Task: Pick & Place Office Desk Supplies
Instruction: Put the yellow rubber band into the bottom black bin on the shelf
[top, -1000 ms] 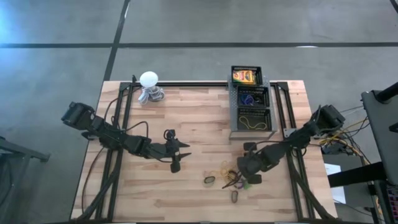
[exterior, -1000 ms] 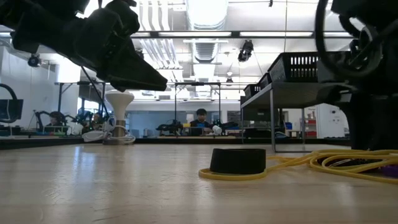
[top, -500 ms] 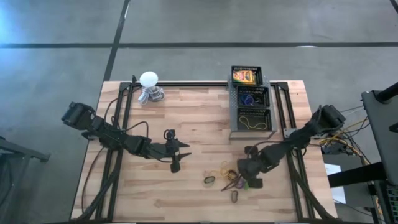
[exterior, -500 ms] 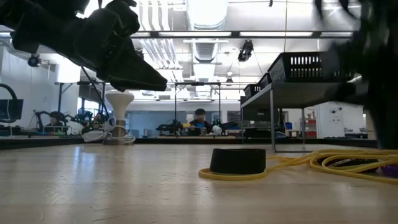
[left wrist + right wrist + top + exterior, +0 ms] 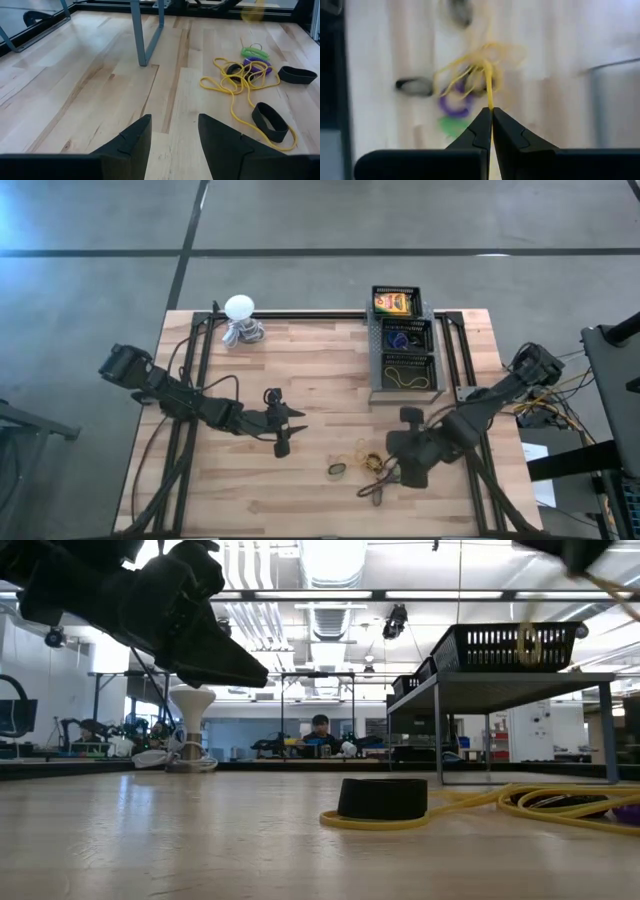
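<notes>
The high view looks straight down on the whole surface [image 5: 250, 470]. The low view sits at surface level, facing the room. Both wrist views look closely at the same rubber bands [image 5: 239, 85], which all four share.

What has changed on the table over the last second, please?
The right tool has lifted away from the pile of supplies, shut on a yellow rubber band that now trails down to the pile; in the low view it has risen to the top right edge. The left tool stayed hovering open, and the black organizer tray and the white ball-topped object are unmoved.
</notes>
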